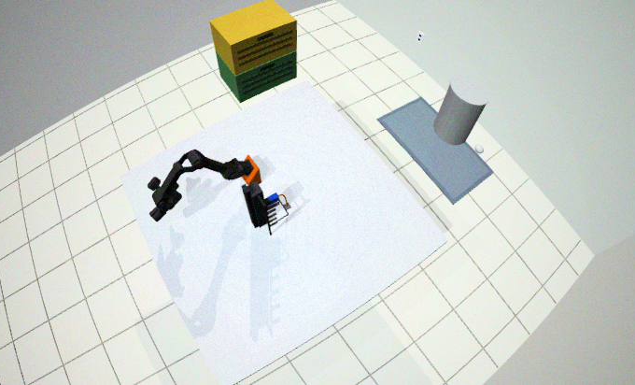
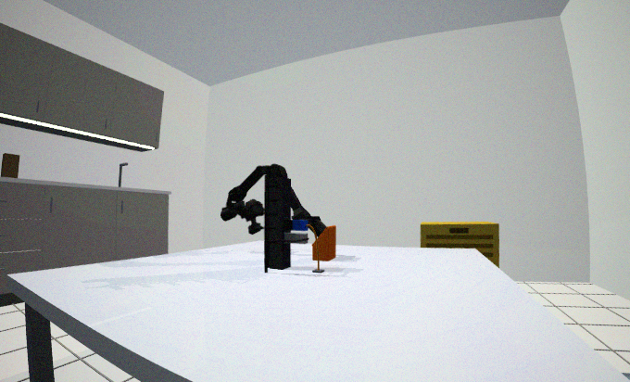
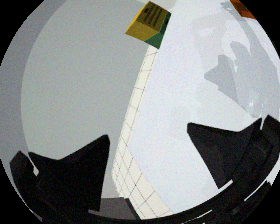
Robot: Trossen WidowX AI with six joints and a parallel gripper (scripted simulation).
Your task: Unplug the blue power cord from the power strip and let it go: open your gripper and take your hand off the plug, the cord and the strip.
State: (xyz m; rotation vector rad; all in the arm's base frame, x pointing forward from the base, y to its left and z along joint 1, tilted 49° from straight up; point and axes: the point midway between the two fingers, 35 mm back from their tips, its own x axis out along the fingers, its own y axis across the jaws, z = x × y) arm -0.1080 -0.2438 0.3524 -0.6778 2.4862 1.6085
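Jaws: wide apart, nothing between them; in the wrist view the two dark fingers frame only bare table and floor.
Gripper (image 1: 160,203): held up off the table, well apart from the strip, on the side away from the plug.
Arm (image 1: 200,164): bends from the orange base (image 1: 252,171) out to the gripper; the base stands just behind the strip.
Strip (image 1: 255,206): a black power strip standing upright on the table, near the middle of the top.
Plug (image 1: 272,197): blue, seated high on the strip's side, touching it; not pulled out.
Cord (image 2: 313,242): thin, orange-brown in the exterior view, arching from the plug down to the table just beside the strip.
Other plugs: thin dark prongs or leads below the blue plug on the same face; too small to tell more.
Table (image 1: 339,229): white, bearing strip, base and arm.
Crates (image 1: 255,48): yellow on green, on the floor beyond the table, well apart from the strip.
Cylinder (image 1: 458,112): grey, on a blue mat (image 1: 458,174), off the table, far from the strip.
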